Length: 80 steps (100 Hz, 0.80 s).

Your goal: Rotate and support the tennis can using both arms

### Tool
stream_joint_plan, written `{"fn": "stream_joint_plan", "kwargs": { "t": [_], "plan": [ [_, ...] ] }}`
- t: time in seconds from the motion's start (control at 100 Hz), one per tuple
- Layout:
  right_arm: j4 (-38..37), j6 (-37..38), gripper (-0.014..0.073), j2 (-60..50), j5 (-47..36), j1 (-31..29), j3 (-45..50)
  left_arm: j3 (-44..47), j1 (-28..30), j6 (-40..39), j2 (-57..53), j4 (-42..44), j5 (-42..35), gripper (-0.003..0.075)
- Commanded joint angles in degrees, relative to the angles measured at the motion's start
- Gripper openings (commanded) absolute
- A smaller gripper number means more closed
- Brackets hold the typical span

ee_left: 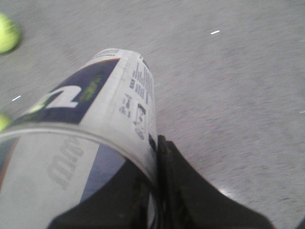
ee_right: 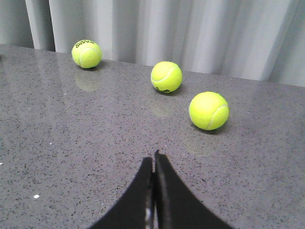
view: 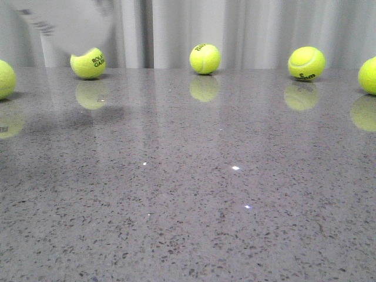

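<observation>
The tennis can (ee_left: 102,102), clear plastic with a white and navy label and a white "W", fills the left wrist view. It is held off the table. My left gripper (ee_left: 155,162) is shut on the can's wall at its open end, with one finger (ee_left: 183,191) outside and the other showing dark through the plastic inside. In the front view the can (view: 67,26) is a pale motion-blurred shape at the far upper left. My right gripper (ee_right: 153,160) is shut and empty, low over the grey table (ee_right: 71,143), away from the can. Neither arm shows clearly in the front view.
Several yellow-green tennis balls lie along the table's back edge before a grey curtain: (view: 88,63), (view: 205,59), (view: 306,63), with more at both side edges. Three balls (ee_right: 86,53), (ee_right: 166,76), (ee_right: 208,110) lie ahead of my right gripper. One ball (ee_left: 7,38) lies beyond the can.
</observation>
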Motion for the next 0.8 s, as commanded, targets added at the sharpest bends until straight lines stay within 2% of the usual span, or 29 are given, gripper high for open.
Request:
{"fn": "stream_joint_plan", "kwargs": {
  "t": [0.0, 0.12, 0.41, 0.65, 0.72, 0.79],
  "plan": [
    [-0.51, 0.00, -0.0067, 0.14, -4.92, -0.43, -1.46, -1.90, -0.10, -3.06, -2.20, 2.90, 0.39, -0.0021],
    [-0.51, 0.00, -0.0067, 0.14, -4.92, -0.43, -1.46, -0.24, -0.10, -3.09, -3.32, 3.15, 0.39, -0.0021],
    [-0.51, 0.00, -0.0067, 0.14, -4.92, -0.43, -1.46, 11.06, -0.10, -3.55, -7.02, 4.52, 0.39, -0.0021],
    [-0.51, 0.00, -0.0067, 0.14, -4.92, -0.43, -1.46, 14.08, -0.10, -5.09, -7.00, 4.52, 0.39, -0.0015],
    [-0.51, 0.00, -0.0067, 0.14, -4.92, -0.43, -1.46, 14.08, -0.10, -5.12, -6.82, 4.52, 0.39, 0.0041],
    [-0.51, 0.00, -0.0067, 0.14, -4.92, -0.43, -1.46, 14.08, -0.10, -5.12, -6.75, 3.98, 0.39, 0.0151]
  ]
}}
